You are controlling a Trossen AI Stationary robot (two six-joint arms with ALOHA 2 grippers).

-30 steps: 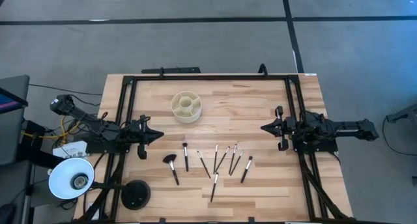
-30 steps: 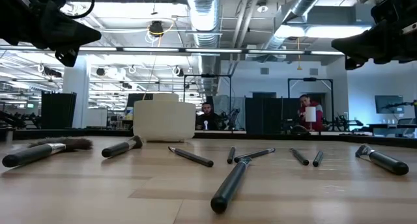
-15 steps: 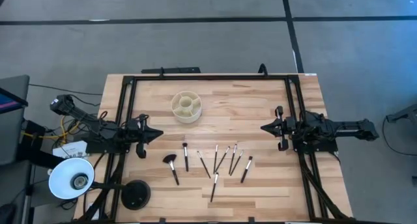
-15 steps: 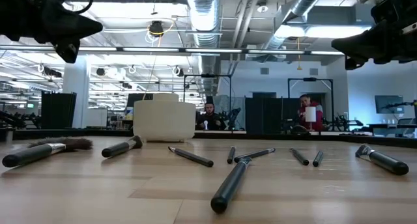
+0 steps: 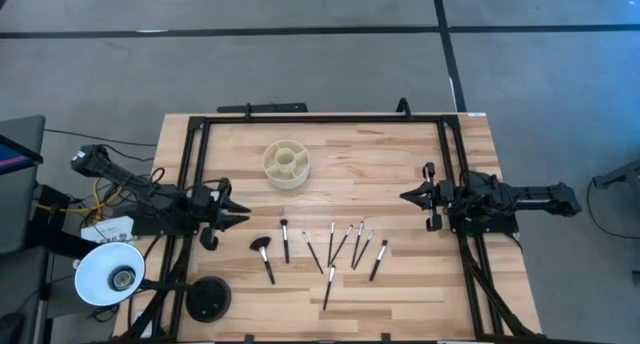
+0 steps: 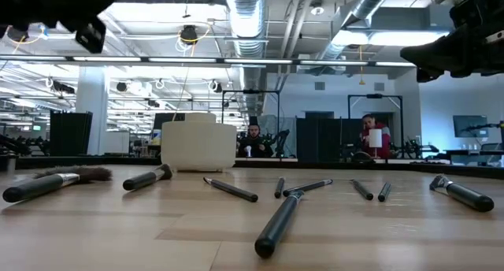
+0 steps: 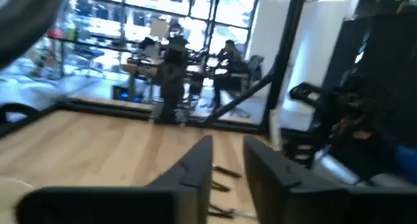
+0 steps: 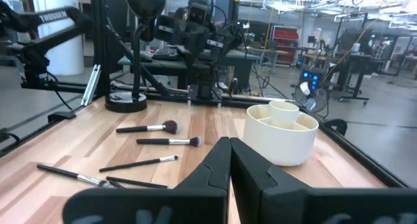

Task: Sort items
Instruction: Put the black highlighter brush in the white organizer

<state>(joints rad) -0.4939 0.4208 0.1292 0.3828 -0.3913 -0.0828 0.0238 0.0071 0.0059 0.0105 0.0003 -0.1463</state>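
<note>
Nothing is being held, and no brush has been placed in the round cream divided cup, which is standing at the far middle of the wooden table. The left gripper is being held above the left edge with its fingers parted, a clear gap being visible between them in the left wrist view. The right gripper is being kept at the right edge with its fingers pressed together. Nine makeup brushes are lying loose in a row on the near half, between the two arms. The fluffy-headed brush is lying closest to the left gripper, just toward the table's middle and nearer the front edge, its long axis running roughly front to back. A shorter brush is lying just beside it. The left arm is judged the nearer one for either.
</note>
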